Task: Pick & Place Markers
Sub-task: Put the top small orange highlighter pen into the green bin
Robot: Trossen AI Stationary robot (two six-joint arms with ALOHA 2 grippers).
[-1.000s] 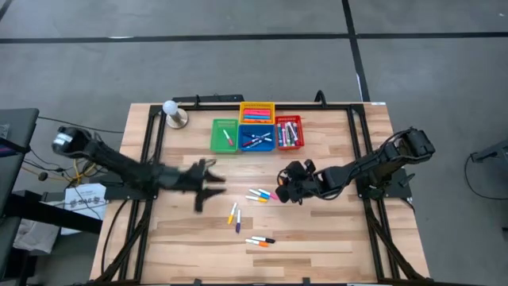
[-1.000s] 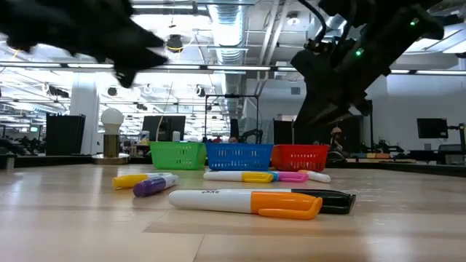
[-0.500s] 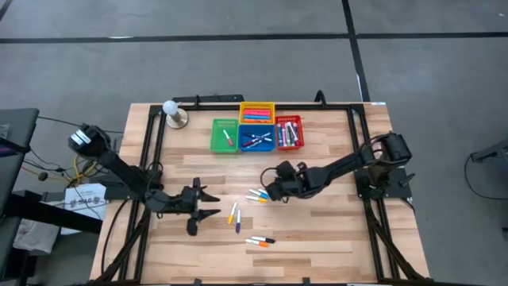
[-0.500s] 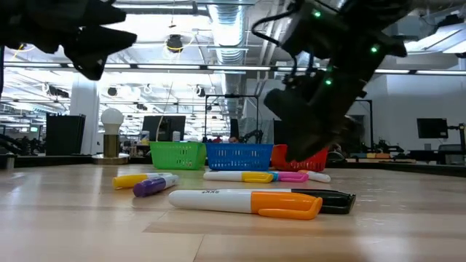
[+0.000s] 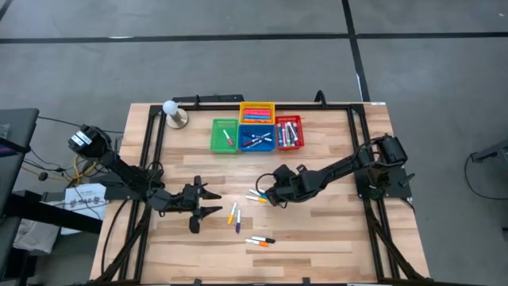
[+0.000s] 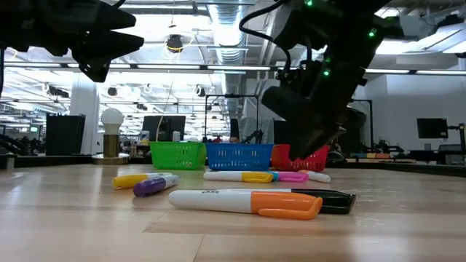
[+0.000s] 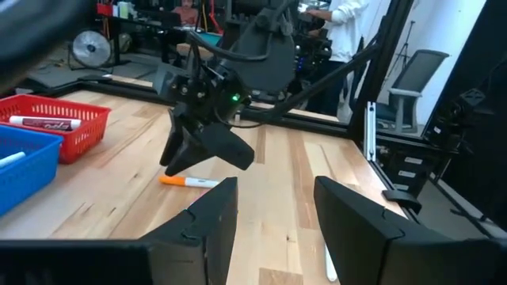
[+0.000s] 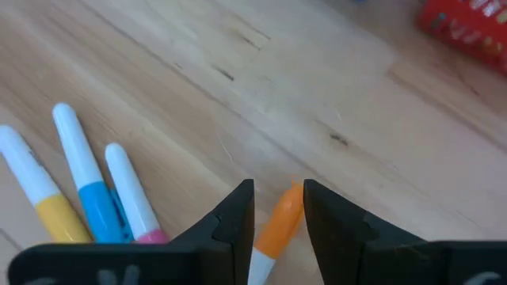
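Over the last second the right gripper (image 5: 270, 195) has lowered a little over the marker cluster (image 5: 258, 195) at worktop centre. Its fingers (image 8: 238, 218) are narrowly parted and straddle an orange-tipped marker (image 8: 279, 224) lying on the wood; whether they already pinch it I cannot tell (no lift visible). Three more markers (image 8: 83, 186) lie just beside it. Reading: a pick is about to start.

The left gripper (image 5: 202, 208) has pulled back toward 8 o'clock and now hovers there, fingers (image 7: 210, 226) partly open and empty.

Other loose markers: a pair (image 5: 235, 215) and a pair (image 5: 260, 240) toward 6 o'clock. Several are already sorted in the baskets (image 5: 256, 137) at 12 o'clock.

Worktop (image 5: 317, 230): pale wood planks in a black frame, small lamp (image 5: 172, 112) at 11 o'clock. Room: grey floor, bright open lab, a person (image 7: 341, 16) standing beyond the worktop.
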